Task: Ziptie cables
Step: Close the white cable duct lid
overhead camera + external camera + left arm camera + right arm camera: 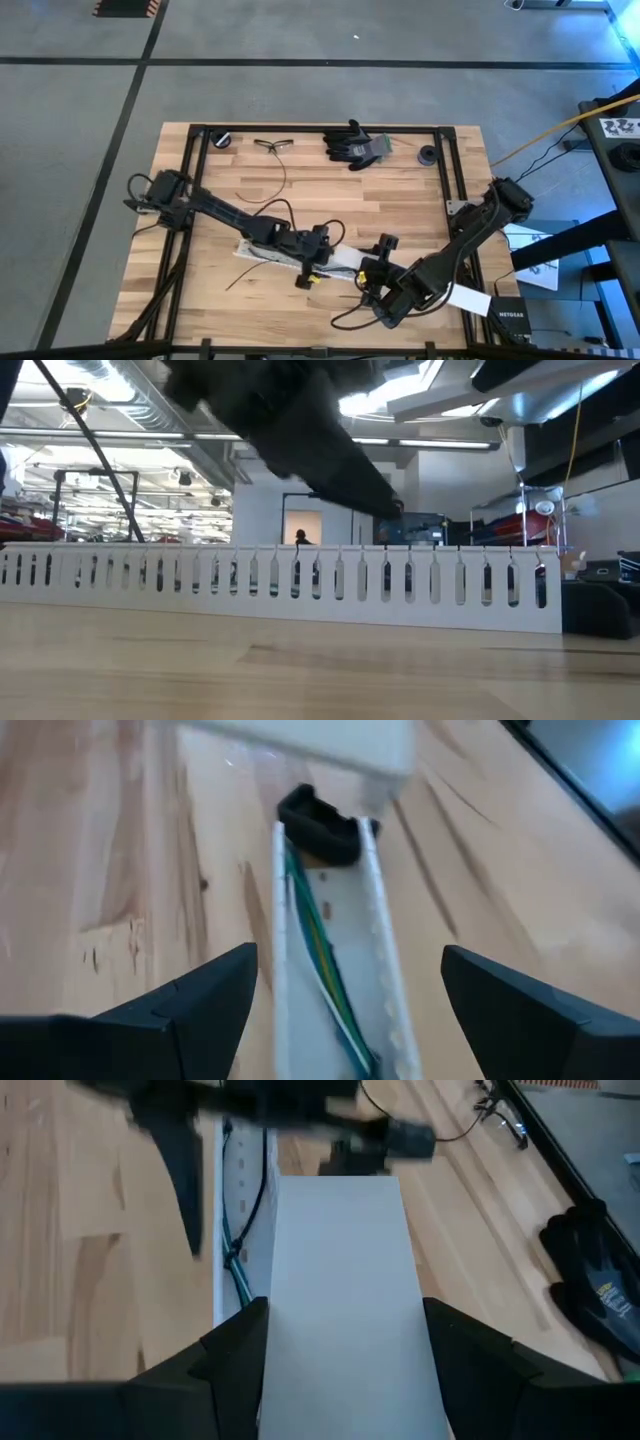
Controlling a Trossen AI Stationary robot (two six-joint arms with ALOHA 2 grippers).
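Observation:
A white perforated channel (375, 930) lies on the table, its slotted wall (300, 585) filling the low view. The cables (320, 960), green, white and bluish, lie inside it. My left gripper (350, 1005) is open just above the channel, one finger on each side, touching nothing. A small black piece (320, 820) sits at the channel's end ahead of it. My right gripper (345, 1365) is shut on a flat white cover strip (340, 1260) over the channel. The cables (240, 1260) show beside it. Thin black strips (278, 207) (240, 279), perhaps the zipties, lie loose on the table. My right gripper holds the flat white cover strip by its two long edges (275, 1350), pinched across its width between the two fingers. The fingers point along the strip toward my left gripper. The strip runs on ahead of them, over the channel; whether it rests on the channel I cannot tell.
At the table's far edge lie a black glove (355, 147), safety glasses (272, 144) and two small round black things (222, 139) (428, 154). A black frame (450, 170) runs round the table. A black box (505, 315) sits at the near right corner.

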